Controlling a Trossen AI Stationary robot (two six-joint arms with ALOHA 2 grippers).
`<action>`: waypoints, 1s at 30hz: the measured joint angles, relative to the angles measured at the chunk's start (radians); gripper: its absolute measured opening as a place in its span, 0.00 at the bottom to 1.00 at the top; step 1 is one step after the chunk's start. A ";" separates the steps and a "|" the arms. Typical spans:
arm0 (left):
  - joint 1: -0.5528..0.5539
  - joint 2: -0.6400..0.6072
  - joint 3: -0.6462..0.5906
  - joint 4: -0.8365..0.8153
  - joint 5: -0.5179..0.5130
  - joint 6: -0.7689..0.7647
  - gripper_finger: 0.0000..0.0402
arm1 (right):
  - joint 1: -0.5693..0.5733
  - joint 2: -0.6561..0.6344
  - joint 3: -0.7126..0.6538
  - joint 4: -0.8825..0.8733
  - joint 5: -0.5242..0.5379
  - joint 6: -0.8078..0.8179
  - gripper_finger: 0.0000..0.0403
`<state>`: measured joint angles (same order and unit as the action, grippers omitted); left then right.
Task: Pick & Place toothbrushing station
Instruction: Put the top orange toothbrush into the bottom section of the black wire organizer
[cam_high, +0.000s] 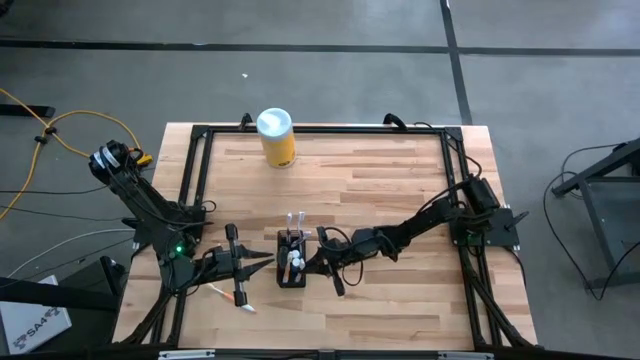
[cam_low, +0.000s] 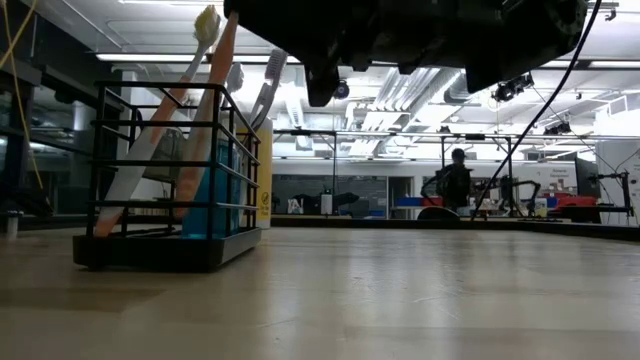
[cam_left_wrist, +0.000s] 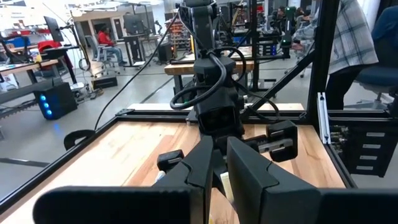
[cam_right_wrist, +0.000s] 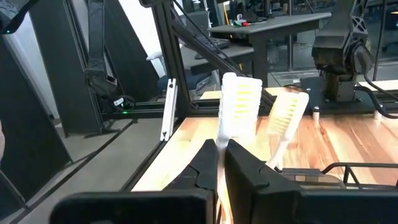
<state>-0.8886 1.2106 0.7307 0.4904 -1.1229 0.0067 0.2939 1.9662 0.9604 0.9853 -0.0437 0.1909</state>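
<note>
Two grippers at work, both mine. Right gripper (cam_high: 318, 262) low at right side of toothbrushing station (cam_high: 291, 262), jaws pinched tight on white toothbrush (cam_right_wrist: 240, 106) standing in it. Station sits near table's (cam_high: 400, 200) centre, upright, brushes leaning inside. Left gripper (cam_high: 262, 262) just left of station, jaws narrow, holding nothing I can see. Yellow canister (cam_high: 276, 138) far back, well apart.

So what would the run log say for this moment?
right gripper: fingers shut on toothbrush | toothbrushing station: on table | left gripper: beside station
</note>
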 joint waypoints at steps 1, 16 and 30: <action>0.000 0.000 0.000 0.000 0.000 0.000 0.10 | 0.000 0.000 0.000 0.001 0.000 0.000 0.02; 0.000 0.000 0.000 0.000 0.000 -0.007 0.10 | 0.000 0.000 0.000 -0.002 0.019 0.000 0.09; 0.000 0.000 0.000 0.000 0.000 -0.007 0.10 | 0.000 0.000 0.000 -0.005 0.009 -0.001 0.09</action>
<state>-0.8886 1.2106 0.7307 0.4904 -1.1225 -0.0004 0.2943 1.9659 0.9604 0.9801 -0.0343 0.1898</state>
